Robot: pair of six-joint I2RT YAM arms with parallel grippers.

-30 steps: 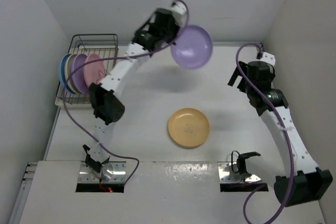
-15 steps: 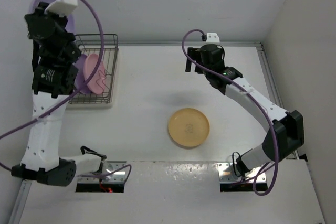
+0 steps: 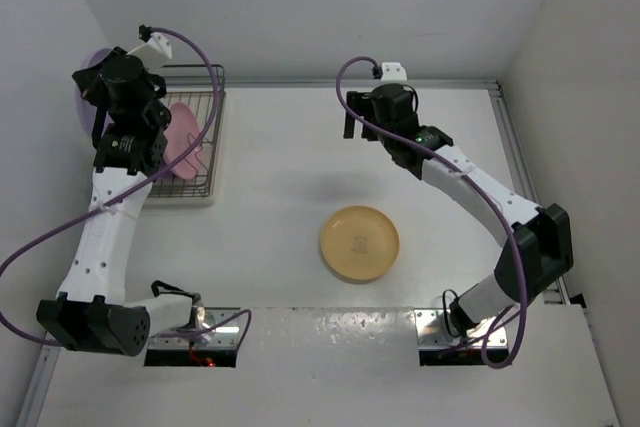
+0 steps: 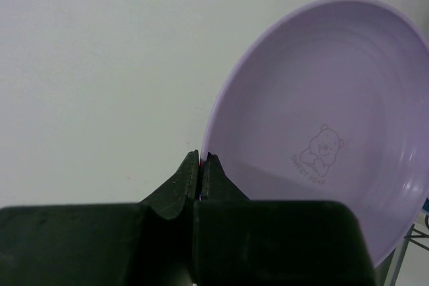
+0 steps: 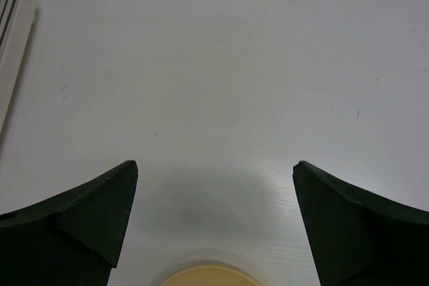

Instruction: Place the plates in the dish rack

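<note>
Swung over since a second ago from above mid-table to the far left corner, with a round lavender purple matte plastic plate clamped by its rim in the left gripper. Pressed fully together on that rim, no gap showing between the two dark fingers. Held on edge and tilted, hollow face toward the wrist camera, small bear print inside, pale wall behind. Visible from above only as a lavender sliver at the arm's left, just beside the rectangular dark metal wire dish rack with its cream tray base. Cannot tell whether touching the rack or clear of it. Leaning among the tines inside: a round pink matte plastic plate; anything further left in the rack hidden by the arm.

Shifted as well in that second, from the right edge toward the back middle, ending with the right gripper above bare white table. Spread wide, fingers well apart, nothing between them. Lying flat near mid-table, well apart from both grippers and from the rack: a round orange matte plastic plate, its far rim just peeping into the bottom of the right wrist view.
</note>
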